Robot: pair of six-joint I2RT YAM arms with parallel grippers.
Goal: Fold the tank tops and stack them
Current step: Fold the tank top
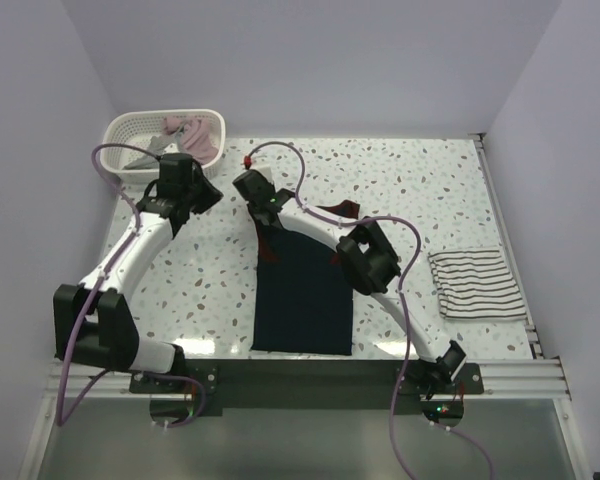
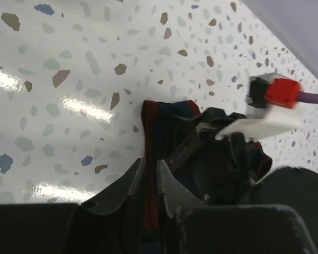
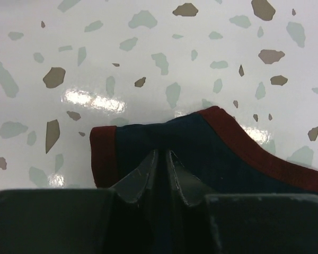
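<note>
Now, pinching red-trimmed far end of navy top (image 1: pixel 302 300) in right claw (image 3: pixel 161 169), left claw closed but empty, probably for folding; body flat mid-tabletop (image 1: pixel 400 180); striped top (image 1: pixel 475 283) folded right.

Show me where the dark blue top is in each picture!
Top external: the blue top lies in the middle of the table, toward the near edge.
Left wrist: bottom middle, just a red-edged strap.
Right wrist: bottom middle, a red-edged corner.
Shared landmark: the speckled table under it.
</note>
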